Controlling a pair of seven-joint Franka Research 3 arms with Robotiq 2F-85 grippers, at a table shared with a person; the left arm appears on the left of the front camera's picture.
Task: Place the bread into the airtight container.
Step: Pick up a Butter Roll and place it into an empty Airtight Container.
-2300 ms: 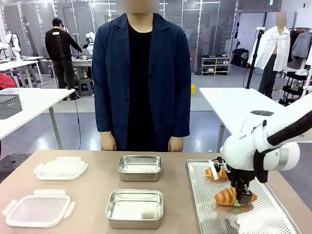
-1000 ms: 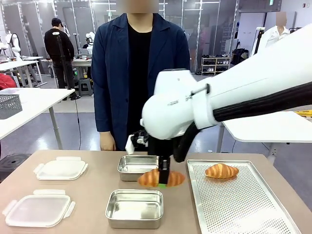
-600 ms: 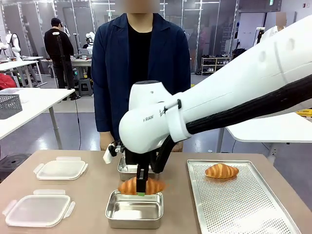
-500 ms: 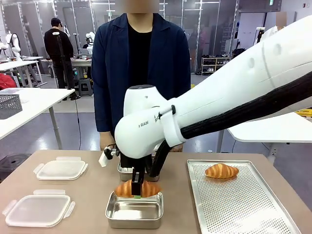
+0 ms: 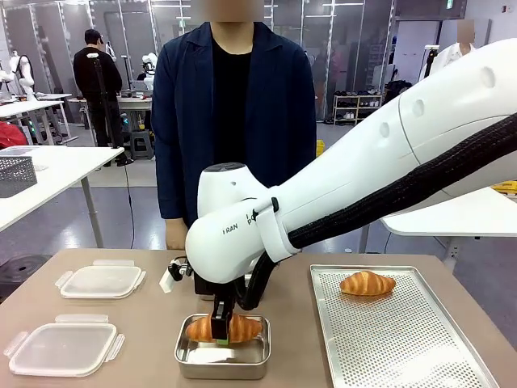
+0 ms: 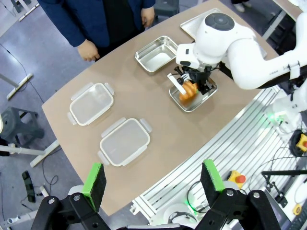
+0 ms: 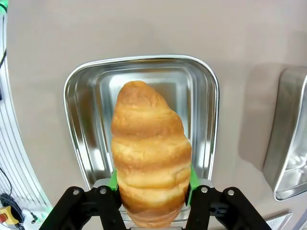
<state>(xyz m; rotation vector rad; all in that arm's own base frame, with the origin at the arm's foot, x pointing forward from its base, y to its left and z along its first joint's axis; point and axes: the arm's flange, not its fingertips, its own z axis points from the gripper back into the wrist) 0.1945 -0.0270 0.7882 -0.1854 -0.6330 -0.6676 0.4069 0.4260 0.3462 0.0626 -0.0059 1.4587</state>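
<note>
The bread, a golden croissant (image 5: 199,329) (image 7: 148,153), is level with the rim of the near steel container (image 5: 182,356) (image 7: 81,124), lying along its length. My right gripper (image 5: 220,334) (image 7: 152,184) reaches down from above, and its green pads press the croissant's two sides, so it is shut on it. From high above the table's near edge, the left wrist view shows the same croissant (image 6: 188,91) at the container's rim. My left gripper (image 6: 153,182) hangs there open, with nothing between its pads.
A second croissant (image 5: 367,283) lies on the perforated tray (image 5: 404,347) at the right. Another steel container (image 6: 157,53) stands behind the near one. Two clear lids (image 5: 101,280) (image 5: 63,347) lie at the left. A person stands at the far edge.
My right arm carried the croissant from the tray leftward across the table and lowered it to the rim of the near steel container. The left arm has not moved.
</note>
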